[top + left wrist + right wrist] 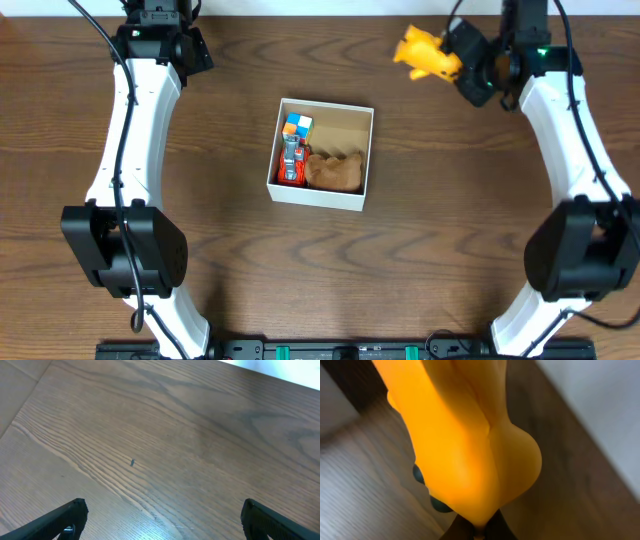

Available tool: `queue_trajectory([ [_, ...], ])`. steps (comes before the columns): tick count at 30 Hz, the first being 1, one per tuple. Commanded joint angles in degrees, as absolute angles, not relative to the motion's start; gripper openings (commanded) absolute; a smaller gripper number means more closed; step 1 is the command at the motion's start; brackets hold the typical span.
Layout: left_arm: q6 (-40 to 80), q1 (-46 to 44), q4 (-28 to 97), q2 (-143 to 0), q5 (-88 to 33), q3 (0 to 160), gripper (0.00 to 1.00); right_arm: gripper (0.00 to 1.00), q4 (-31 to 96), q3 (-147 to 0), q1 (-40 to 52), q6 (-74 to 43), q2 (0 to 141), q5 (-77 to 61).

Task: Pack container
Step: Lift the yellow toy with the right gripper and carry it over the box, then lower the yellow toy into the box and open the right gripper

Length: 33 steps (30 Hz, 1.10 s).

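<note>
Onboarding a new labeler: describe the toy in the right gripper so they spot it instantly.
From the white box on the table, look toward the far right corner. The right gripper pinches a smooth yellow toy there, the only yellow thing and the only toy outside the box.

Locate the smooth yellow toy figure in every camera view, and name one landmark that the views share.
Overhead: smooth yellow toy figure, upper right, at the right gripper's tip.
Left wrist: not in it.
Right wrist: fills the centre, close up.
Shared landmark: brown wood-grain table.
</note>
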<state>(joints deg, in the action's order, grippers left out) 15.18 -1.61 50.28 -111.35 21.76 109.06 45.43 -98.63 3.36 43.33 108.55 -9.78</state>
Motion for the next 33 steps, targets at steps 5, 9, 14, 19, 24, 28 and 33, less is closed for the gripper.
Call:
queue_trajectory([
  [5, 15.3, -1.6, 50.3, -111.2, 21.9, 109.4, 0.98, 0.01, 46.9, -99.6, 13.3, 42.9, 105.9, -13.1],
  [9, 15.3, -1.6, 50.3, -111.2, 21.9, 109.4, 0.98, 0.01, 48.5, -99.6, 17.2, 42.9, 106.0, -13.1],
  [14, 15.3, -1.6, 50.3, -111.2, 21.9, 109.4, 0.98, 0.01, 49.0, -99.2, 20.9, 42.9, 106.8, -14.5],
  [19, 15.3, -1.6, 50.3, -111.2, 21.9, 109.4, 0.98, 0.01, 48.8, -98.7, 23.2, 42.9, 108.8, -15.2],
  [24, 15.3, -1.6, 50.3, -111.2, 21.9, 109.4, 0.98, 0.01, 48.8, -98.7, 23.3, 42.9, 111.6, -15.2],
  [28, 15.3, -1.6, 50.3, -111.2, 21.9, 109.4, 0.98, 0.01, 48.6, -98.7, 23.3, 42.9, 113.1, -15.2],
  [33, 15.3, -1.6, 50.3, -111.2, 21.9, 109.4, 0.98, 0.01, 48.9, -98.7, 23.3, 42.9, 113.2, -15.0],
])
